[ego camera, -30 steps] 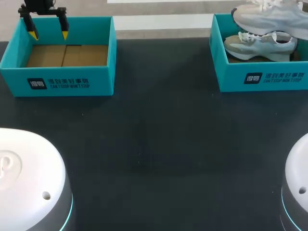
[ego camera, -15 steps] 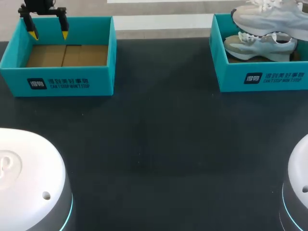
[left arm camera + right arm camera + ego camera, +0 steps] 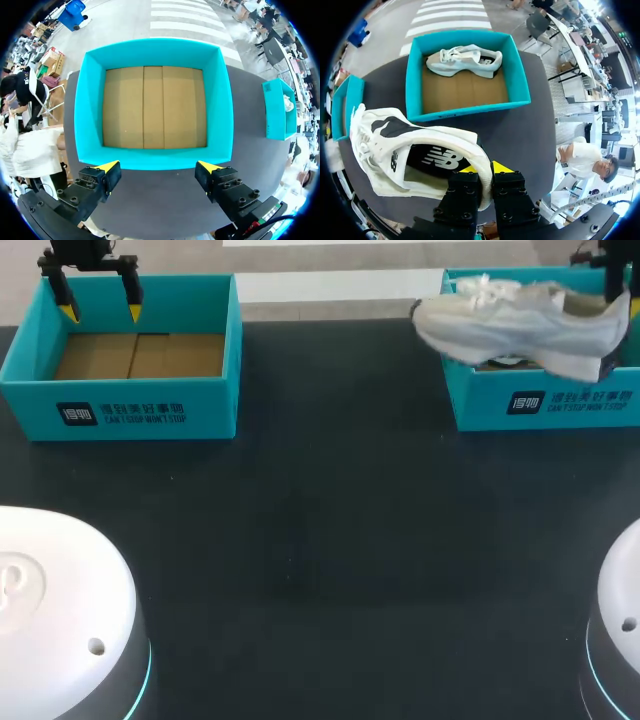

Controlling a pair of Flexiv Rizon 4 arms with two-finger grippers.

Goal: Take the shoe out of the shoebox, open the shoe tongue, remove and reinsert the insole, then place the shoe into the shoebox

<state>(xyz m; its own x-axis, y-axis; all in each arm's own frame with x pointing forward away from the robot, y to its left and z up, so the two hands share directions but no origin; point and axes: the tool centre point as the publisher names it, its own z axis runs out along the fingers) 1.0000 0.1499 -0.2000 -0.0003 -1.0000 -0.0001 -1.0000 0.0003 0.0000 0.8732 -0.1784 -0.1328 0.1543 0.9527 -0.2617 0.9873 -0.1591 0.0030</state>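
Observation:
A pale grey and white shoe [image 3: 520,325] hangs in the air over the front left corner of the right teal shoebox [image 3: 545,405], toe pointing left. My right gripper [image 3: 613,295] is shut on its heel collar; in the right wrist view its fingers [image 3: 485,167] pinch the heel rim of the shoe [image 3: 395,145], whose dark insole shows. A second shoe [image 3: 465,60] sits upright in the shoebox [image 3: 517,75]. My left gripper [image 3: 100,312] stands open above the near side of the empty left shoebox [image 3: 120,415].
The left shoebox [image 3: 155,52] shows only its brown cardboard bottom ahead of my left gripper [image 3: 159,166]. Dark tabletop stretches between and in front of the two boxes. My arms' white bases [image 3: 60,620] fill the near corners.
The held shoe has come nearer and to the left, from over the right box to its front left corner. My right gripper has come into the head view. The left arm has not moved.

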